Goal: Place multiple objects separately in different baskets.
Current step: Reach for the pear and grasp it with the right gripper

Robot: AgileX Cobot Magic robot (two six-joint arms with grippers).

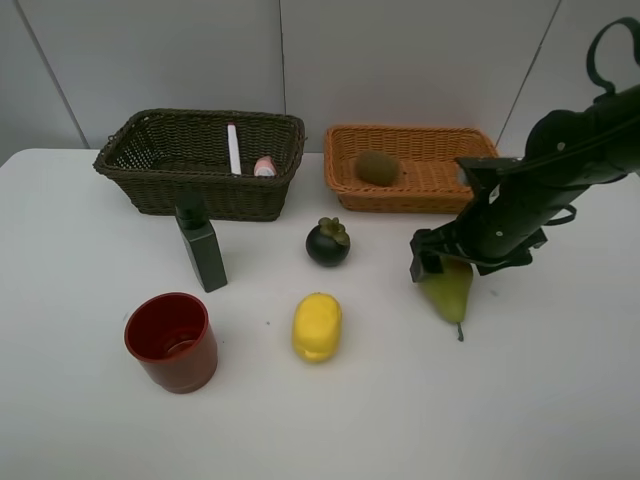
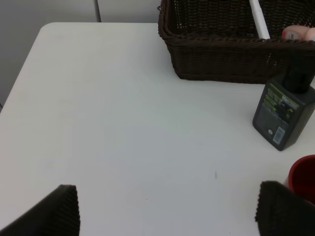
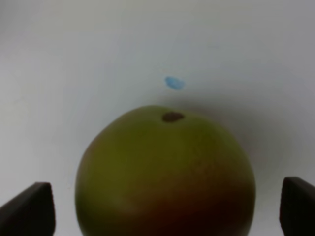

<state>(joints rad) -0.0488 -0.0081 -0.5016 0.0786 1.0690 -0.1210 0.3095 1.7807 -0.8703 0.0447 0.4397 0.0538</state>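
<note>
My right gripper hovers low over the green-red pear, open. In the right wrist view the pear sits between the wide-apart fingertips with gaps on both sides. My left gripper is open over bare table and is outside the exterior view. The dark basket holds the white marker and the pink bottle. A kiwi lies in the orange basket. On the table stand the dark green bottle, mangosteen, lemon and red cup.
The left wrist view shows the dark basket, the green bottle and the red cup's rim off to one side. A small blue speck marks the table beyond the pear. A grey wall stands behind the baskets.
</note>
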